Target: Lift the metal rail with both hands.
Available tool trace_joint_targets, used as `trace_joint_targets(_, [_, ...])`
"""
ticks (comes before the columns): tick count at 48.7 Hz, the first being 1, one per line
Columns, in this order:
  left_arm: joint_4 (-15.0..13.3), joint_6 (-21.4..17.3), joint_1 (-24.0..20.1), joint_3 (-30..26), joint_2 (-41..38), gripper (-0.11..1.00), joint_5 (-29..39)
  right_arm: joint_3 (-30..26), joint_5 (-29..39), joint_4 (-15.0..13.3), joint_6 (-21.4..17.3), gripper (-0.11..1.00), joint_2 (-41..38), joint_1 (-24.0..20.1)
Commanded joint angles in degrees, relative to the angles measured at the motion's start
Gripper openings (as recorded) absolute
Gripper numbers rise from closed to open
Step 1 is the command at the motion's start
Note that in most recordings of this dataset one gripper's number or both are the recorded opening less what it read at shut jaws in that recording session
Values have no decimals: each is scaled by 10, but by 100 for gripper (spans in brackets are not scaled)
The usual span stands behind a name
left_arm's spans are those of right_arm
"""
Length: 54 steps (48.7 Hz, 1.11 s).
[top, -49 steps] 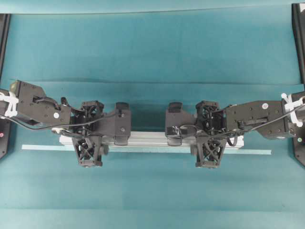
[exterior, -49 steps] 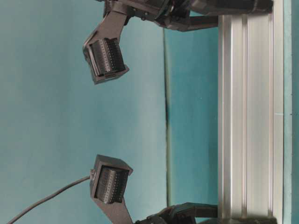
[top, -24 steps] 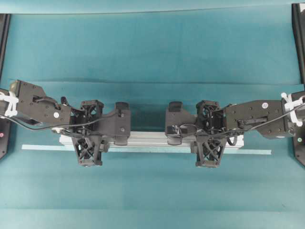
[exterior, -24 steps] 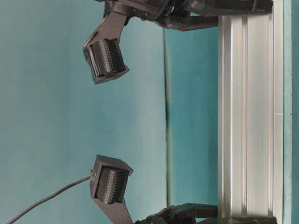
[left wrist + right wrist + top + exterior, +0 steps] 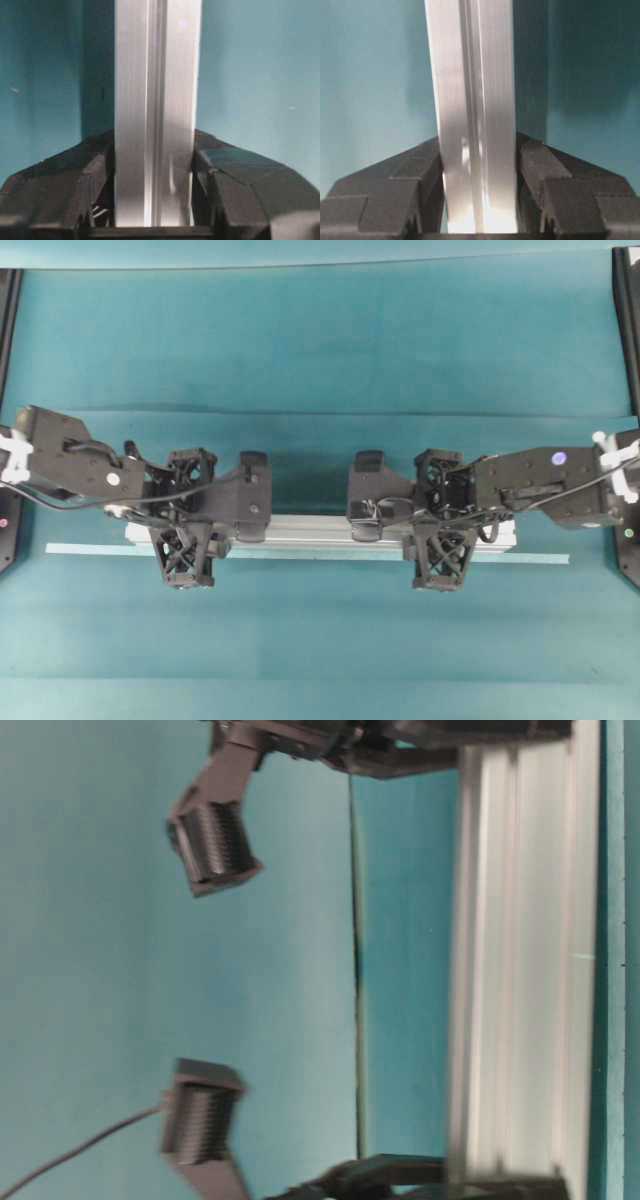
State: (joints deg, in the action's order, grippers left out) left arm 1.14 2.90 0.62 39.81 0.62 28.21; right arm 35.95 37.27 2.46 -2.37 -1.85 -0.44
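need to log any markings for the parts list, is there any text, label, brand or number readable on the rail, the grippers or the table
None can be read in any view.
metal rail: bare grooved silver faces, no print showing.
left gripper and right gripper: black, no lettering visible.
pale-green tape strip: plain.
Small round dots on the arms, white on the left and purple on the right, carry no legible mark.

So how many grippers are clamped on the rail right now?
2. The left gripper grips the metal rail near its left end; the right gripper grips it near its right end. Both wrist views show fingers pressed against the rail's sides. None appear hidden.
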Motion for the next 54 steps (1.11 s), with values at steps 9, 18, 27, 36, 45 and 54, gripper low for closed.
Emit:
trace_joint_targets(9, [1, 4, 1, -41, 50, 36, 60, -28, 40, 1, -2, 39, 43, 4])
trace_joint_targets(18, [1, 4, 3, -73, 62, 36, 108, -51, 85, 1, -2, 39, 61, 5])
trace_joint_targets(27, [1, 3, 3, -106, 74, 36, 143, -78, 134, 1, -1, 39, 72, 6])
trace_joint_targets(36, [1, 2, 3, -118, 88, 36, 168, -111, 182, 0, -1, 39, 81, 9])
trace_joint_targets(45, [1, 5, 3, -128, 109, 36, 195, -148, 230, 0, 0, 39, 83, 10])
trace_joint_targets(54, [1, 6, 2, -142, 133, 36, 236, -193, 273, 0, 0, 39, 83, 17])
